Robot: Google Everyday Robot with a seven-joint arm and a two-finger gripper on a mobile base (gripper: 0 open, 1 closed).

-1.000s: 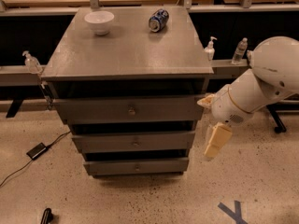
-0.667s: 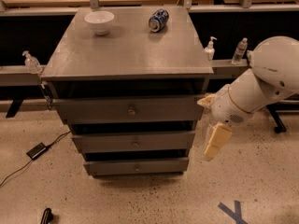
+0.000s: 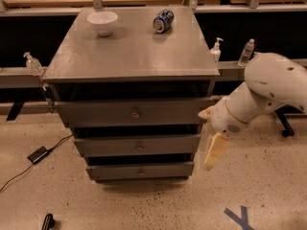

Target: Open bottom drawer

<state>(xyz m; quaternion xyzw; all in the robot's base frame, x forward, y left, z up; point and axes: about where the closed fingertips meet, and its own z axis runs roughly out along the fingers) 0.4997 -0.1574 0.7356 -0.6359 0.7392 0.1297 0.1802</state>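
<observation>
**Speckled floor (image 3: 144, 205), one grey cabinet (image 3: 129, 51)**

Cabinet stands centre frame: three drawers, insides hidden; bottom drawer (image 3: 140, 170) lowest, by the floor. Gripper (image 3: 211, 132) hangs just right of it, fingers spread, holding nothing. On top: one bowl (image 3: 102, 22), one can (image 3: 163, 20).

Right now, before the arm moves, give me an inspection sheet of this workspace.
Surface: grey cabinet top, holds two items.
Job's things: bottom drawer, looks shut, nothing touching it.
Clutter: white bowl upright; blue can on its side.
Gripper: gripper right of the cabinet, beside its drawers, touching nothing.
Cables: black cable and adapter on the floor, left.
Surroundings: three bottles on the rails behind; blue tape mark on the floor.
</observation>
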